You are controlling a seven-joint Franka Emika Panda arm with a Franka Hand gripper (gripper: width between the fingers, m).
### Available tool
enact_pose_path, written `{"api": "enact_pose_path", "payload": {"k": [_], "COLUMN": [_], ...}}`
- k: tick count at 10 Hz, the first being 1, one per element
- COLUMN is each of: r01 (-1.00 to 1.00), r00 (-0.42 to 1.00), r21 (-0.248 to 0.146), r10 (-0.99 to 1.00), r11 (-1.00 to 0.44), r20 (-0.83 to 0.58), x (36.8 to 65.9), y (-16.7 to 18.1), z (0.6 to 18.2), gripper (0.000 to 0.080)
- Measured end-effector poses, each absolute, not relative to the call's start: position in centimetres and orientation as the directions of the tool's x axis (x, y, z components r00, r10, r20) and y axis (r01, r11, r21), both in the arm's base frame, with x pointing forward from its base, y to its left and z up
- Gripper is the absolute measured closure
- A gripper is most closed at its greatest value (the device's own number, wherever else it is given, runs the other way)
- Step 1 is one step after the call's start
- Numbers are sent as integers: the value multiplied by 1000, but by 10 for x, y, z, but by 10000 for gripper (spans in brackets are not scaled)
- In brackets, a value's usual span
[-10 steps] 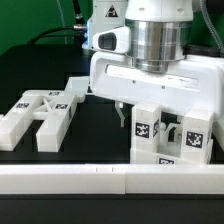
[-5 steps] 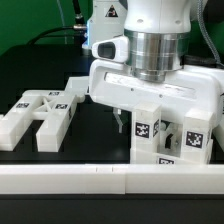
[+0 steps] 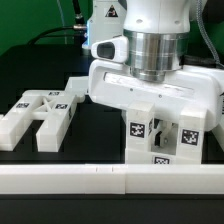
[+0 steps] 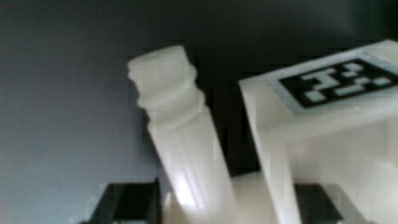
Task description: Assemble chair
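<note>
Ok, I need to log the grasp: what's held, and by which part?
Apparently the block, by its ridged upright post, which sits between the jaws in the wrist view.

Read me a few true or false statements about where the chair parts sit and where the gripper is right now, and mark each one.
1. The glossy white H-shaped plastic frame lies flat on the black table, at the exterior view's left. True.
2. The gripper holds that frame. False: the frame lies apart from it; the gripper is at the glossy white notched plastic block.
3. The notched block shows black-and-white square tags. True.
4. The notched block touches the frame. False: bare table separates them.
</note>
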State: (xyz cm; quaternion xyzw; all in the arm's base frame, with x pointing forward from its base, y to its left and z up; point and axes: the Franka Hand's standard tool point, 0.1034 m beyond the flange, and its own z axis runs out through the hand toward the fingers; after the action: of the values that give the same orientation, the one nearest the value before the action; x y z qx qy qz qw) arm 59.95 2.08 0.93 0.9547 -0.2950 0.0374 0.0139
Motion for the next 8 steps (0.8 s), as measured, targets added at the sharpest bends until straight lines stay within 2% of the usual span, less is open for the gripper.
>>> {"api": "enact_pose_path", "payload": {"k": [3,7,8], "r01": [-561,-523,-516], "r00": [825,850,856], "r21": [0,-24,-17], "r10": [-560,-524,-517], "r11": [-827,-852,-856], "r20": [84,51,17], "x": [601,599,597], "y": [20,18,13], "z": [14,62,70], "gripper": [473,473,473]}}
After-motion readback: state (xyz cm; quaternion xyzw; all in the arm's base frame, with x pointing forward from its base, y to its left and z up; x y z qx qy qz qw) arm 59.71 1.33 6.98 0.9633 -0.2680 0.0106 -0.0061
